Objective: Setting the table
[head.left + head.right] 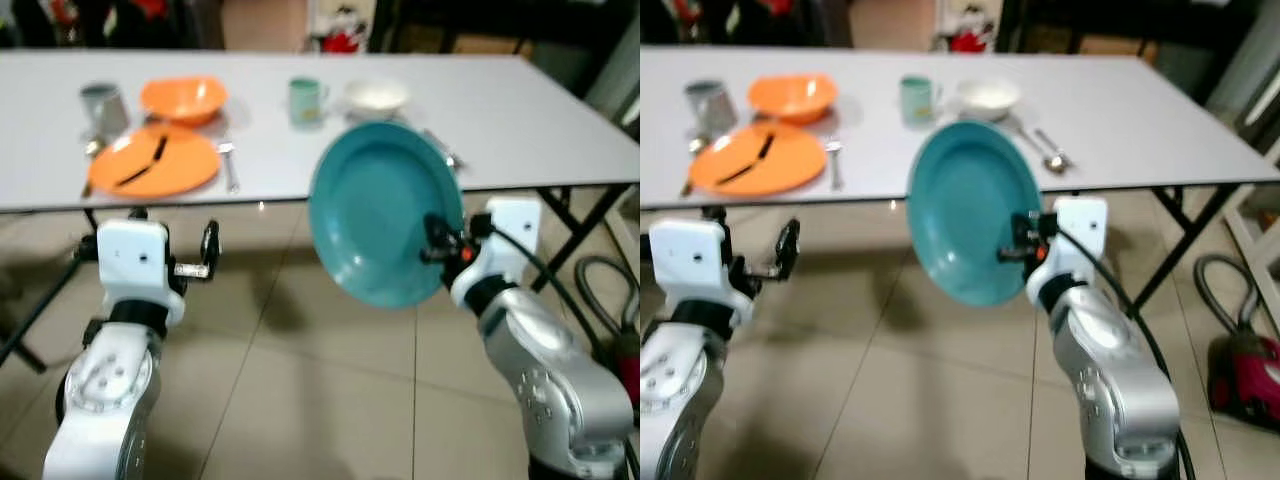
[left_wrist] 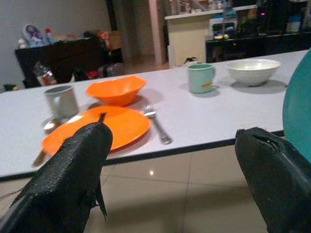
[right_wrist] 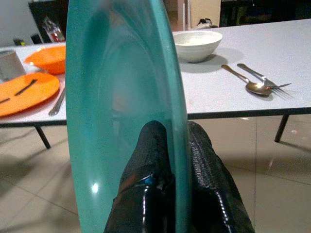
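At upper left of the head view one orange setting [image 1: 153, 163] is laid, while the teal plate [image 1: 383, 212], pinched on edge by the right gripper [image 1: 441, 243], is not yet placed; the left gripper [image 1: 207, 250] is held open and empty.

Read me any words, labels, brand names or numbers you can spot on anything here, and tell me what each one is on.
No text can be read.
green mug: a small yellowish mark on its side, too small and blurred to read.
teal plate, orange plate, white bowl: plain, no markings seen.
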### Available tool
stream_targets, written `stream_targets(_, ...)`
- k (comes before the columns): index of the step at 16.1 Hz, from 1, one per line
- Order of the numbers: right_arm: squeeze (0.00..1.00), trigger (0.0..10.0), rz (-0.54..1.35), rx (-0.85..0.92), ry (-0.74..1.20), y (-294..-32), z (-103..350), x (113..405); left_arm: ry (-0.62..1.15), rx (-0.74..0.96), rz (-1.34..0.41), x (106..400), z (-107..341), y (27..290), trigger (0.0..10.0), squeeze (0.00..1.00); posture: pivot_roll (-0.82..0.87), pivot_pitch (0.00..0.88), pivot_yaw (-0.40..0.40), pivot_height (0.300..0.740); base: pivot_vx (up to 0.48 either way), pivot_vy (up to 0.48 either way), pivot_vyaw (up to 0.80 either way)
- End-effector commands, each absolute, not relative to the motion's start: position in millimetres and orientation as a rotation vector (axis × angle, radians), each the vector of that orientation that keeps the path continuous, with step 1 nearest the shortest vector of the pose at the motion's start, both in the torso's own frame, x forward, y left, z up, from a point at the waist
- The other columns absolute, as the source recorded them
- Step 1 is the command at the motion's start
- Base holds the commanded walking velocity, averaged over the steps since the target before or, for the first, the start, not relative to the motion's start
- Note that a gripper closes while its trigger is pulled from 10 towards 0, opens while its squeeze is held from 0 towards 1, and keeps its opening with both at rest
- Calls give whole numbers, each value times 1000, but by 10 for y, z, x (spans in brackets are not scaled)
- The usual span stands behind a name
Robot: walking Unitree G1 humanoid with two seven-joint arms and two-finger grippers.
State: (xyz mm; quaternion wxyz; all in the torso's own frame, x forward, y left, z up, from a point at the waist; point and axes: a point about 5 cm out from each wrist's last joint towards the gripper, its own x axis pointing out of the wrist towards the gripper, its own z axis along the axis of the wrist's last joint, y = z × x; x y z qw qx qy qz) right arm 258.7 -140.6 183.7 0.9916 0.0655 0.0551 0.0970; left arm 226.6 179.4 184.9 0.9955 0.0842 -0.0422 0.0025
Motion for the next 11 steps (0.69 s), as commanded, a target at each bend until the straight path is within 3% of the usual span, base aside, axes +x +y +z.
stream_targets(1,0,10000,182,139,84,-1450,1903,2569,-94,171,-23,2283,1877,1752,10000,0,-54,63,5,740,296,0,0)
stream_targets(11,0,10000,182,167,88,-1444,1894,2594,-101,173,-64,2371,1912,1721,10000,0,-54,57,25,740,347,0,0)
